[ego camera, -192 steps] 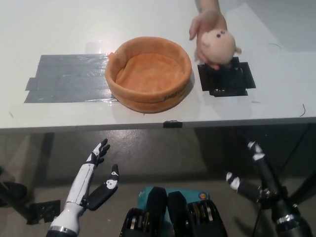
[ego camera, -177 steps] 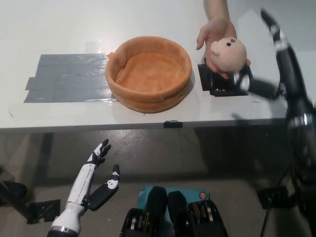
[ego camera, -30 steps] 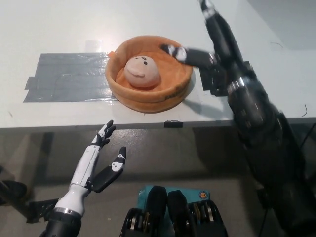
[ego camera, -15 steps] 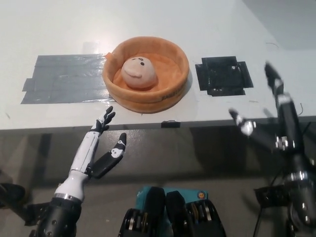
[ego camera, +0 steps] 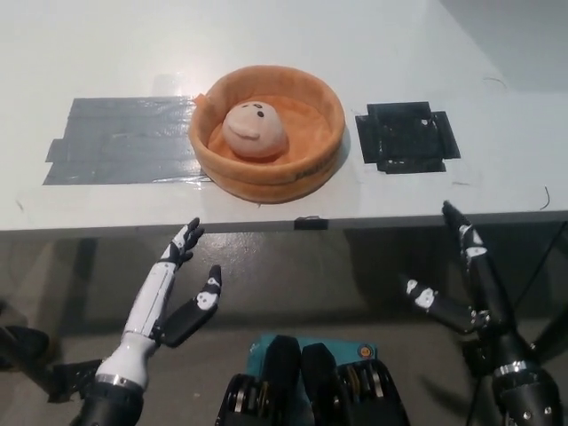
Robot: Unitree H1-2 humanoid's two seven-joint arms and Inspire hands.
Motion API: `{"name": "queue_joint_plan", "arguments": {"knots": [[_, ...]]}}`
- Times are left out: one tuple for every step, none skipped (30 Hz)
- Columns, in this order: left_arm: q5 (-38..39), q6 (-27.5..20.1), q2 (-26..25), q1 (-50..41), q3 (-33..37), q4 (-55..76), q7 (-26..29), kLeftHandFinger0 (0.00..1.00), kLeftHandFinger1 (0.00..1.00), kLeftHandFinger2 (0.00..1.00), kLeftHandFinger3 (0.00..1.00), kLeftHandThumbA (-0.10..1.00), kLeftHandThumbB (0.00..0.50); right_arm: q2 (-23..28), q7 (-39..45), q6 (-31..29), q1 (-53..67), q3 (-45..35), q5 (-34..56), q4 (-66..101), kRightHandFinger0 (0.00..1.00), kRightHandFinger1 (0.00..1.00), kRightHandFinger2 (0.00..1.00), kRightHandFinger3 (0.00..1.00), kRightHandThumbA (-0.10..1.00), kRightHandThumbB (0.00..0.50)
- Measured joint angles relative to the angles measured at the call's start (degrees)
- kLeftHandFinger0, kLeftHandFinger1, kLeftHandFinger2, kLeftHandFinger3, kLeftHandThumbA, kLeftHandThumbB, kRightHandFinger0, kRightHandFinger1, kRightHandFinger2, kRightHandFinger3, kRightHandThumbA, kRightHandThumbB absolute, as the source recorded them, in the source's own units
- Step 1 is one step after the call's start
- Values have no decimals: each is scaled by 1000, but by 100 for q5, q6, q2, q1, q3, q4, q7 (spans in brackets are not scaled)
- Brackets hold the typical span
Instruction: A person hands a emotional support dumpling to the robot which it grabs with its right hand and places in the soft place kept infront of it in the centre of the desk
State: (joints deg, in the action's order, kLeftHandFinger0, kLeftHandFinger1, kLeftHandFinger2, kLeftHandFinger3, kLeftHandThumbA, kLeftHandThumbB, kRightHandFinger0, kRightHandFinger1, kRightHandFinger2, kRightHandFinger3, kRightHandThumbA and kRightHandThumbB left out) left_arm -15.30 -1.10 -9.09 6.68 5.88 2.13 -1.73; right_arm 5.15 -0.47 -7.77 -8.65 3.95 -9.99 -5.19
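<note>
The peach plush dumpling (ego camera: 254, 130) with a small drawn face lies inside the round orange soft basket (ego camera: 302, 170) at the middle of the white desk (ego camera: 266, 35). My black right hand (ego camera: 461, 284) hangs below the desk's front edge at the lower right, open, holding nothing. Just short of the basket, my white left hand (ego camera: 173, 293) rests open below the desk edge at the lower left.
A grey tape patch (ego camera: 120, 139) lies left of the basket and a black tape patch (ego camera: 406, 136) right of it. The desk's front edge (ego camera: 266, 224) runs across the middle of the view, with floor below.
My right hand has dropped lower below the desk edge and drawn back toward me. The dumpling stays in the basket. The view has shifted slightly.
</note>
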Motion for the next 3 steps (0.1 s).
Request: {"name": "queue_joint_plan", "arguments": {"knots": [[0,-2,0,-49,3,0,0,1000,1000,1000,1000,421,0,1,7,-37,55,53,-4,-6,1000,1000,1000,1000,845,219],[-1,-2,1,-70,4,0,0,1000,1000,1000,1000,418,0,2,9,-52,91,77,-7,-6,1000,1000,1000,1000,846,214],[-1,-2,1,-97,6,3,0,1000,1000,1000,1000,418,0,1,11,-64,122,104,-9,-5,1000,1000,1000,1000,846,214]]}}
